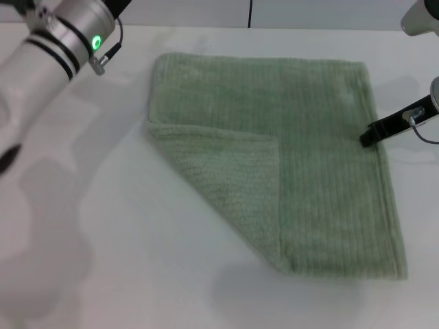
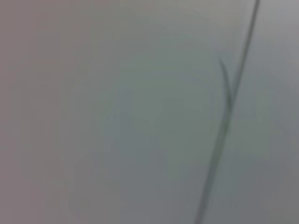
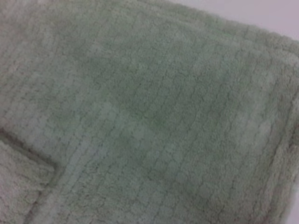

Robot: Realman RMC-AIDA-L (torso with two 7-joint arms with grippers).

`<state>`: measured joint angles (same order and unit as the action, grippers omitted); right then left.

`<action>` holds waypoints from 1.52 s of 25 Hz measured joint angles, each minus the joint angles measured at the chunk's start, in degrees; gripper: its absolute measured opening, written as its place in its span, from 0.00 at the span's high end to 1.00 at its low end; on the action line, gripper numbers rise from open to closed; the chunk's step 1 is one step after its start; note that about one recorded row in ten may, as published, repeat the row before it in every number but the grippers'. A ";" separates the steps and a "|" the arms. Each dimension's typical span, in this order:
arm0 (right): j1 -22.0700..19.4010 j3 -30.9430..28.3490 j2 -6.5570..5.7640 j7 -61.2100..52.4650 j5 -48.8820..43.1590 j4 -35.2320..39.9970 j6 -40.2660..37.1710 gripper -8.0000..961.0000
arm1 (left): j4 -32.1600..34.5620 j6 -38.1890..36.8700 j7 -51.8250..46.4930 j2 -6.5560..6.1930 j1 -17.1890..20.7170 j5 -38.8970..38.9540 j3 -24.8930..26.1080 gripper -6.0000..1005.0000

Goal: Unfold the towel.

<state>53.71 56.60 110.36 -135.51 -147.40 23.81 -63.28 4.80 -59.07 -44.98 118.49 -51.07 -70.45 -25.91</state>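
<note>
The pale sage-green towel [image 1: 309, 137] lies flat on the white table [image 1: 137, 274]. Its near-left corner is folded over onto the middle as a triangular flap [image 1: 226, 164]. My right gripper [image 1: 368, 136] shows as a dark tip at the towel's right edge, about halfway along it. The right wrist view is filled with the towel's ribbed cloth [image 3: 163, 107], with the flap's edge [image 3: 28, 154] in one corner. My left arm [image 1: 62, 34] is raised at the far left, off the towel; its gripper is out of view.
The table's far edge [image 1: 274, 27] runs just behind the towel. Bare table surrounds the towel on the left and front. The left wrist view shows only a blurred grey surface crossed by a thin dark line [image 2: 229, 102].
</note>
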 joint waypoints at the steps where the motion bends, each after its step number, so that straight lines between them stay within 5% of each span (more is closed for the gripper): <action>1: 0.00 0.00 0.00 0.07 0.00 0.00 0.00 0.99 | 3.59 1.29 -6.06 -0.02 -0.01 -2.11 -4.25 0.24; 7: 0.05 0.00 -0.05 0.43 0.00 -0.09 0.07 0.99 | 19.39 4.78 -28.51 -0.26 2.82 -6.02 -24.83 0.24; 15: 0.17 0.00 -0.15 0.51 0.00 -0.09 0.09 0.99 | 28.59 4.49 -42.20 -1.63 5.62 -8.71 -36.28 0.25; 26: 0.17 0.00 -0.41 0.52 0.00 -0.08 0.09 0.99 | 34.73 3.35 -50.52 -1.17 6.64 -20.09 -37.16 0.25; 38: 0.17 0.00 -0.50 0.54 0.01 -0.08 0.13 0.99 | 42.49 -7.79 -58.49 -0.66 7.15 -37.94 -37.68 0.24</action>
<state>53.88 56.60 109.86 -134.97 -147.39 23.73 -63.15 47.29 -66.86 -103.47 117.83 -43.92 -108.39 -63.59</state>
